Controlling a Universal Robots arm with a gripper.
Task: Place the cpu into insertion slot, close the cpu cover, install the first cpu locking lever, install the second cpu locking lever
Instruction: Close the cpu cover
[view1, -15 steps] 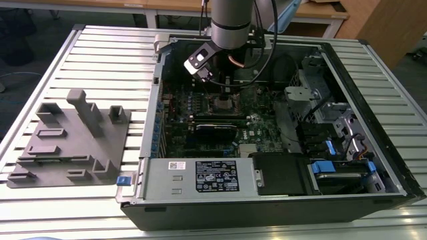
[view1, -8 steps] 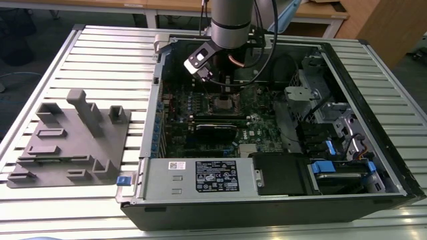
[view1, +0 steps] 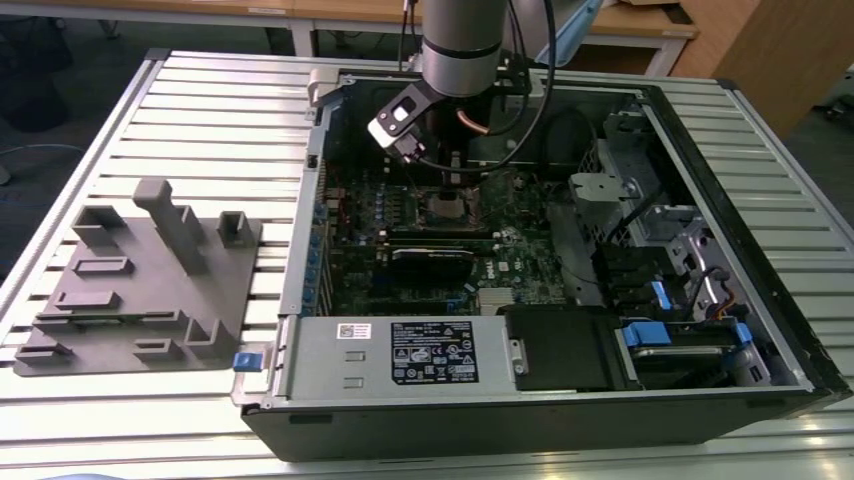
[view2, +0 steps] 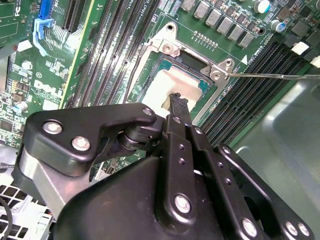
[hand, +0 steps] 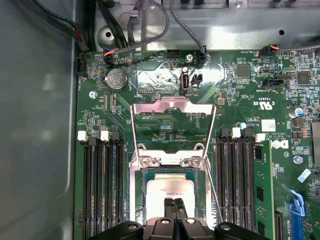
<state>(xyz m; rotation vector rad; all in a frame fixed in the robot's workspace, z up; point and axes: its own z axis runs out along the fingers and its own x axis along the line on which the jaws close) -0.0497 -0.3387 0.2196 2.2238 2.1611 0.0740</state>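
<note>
First wrist view is showing you the pincer (hand: 174, 202) hanging right over the insertion slot (hand: 148, 175). Its two fingers are pressing flat against each other, so it is closed and is holding nothing. The cpu (hand: 167, 189) is already lying flat inside the insertion slot, with its silvery top facing up. The tips of the fingers are sitting at the middle of the cpu's top. You cannot tell whether they are touching it or hovering just above it.

The cpu cover (hand: 172, 105) is not covering the insertion slot yet. It is flipped open and leaning back from its hinge at one edge of the insertion slot. You are seeing the green motherboard (hand: 235, 100) through its big window. A thin metal lever (hand: 213, 192) is running along one side of the insertion slot. In the second wrist view that lever is sticking out from a corner of the insertion slot. Long black slots (hand: 102, 185) are lying on both sides of the insertion slot.

In the exterior view the arm (view1: 461, 30) is pointing down into an open computer case (view1: 694, 150), straight above the insertion slot. The case is lying on a slatted tabletop (view1: 200, 110). A grey holder block (view1: 147, 280) is sitting on the tabletop outside the case, well apart from the insertion slot, toward the exterior view's left.
</note>
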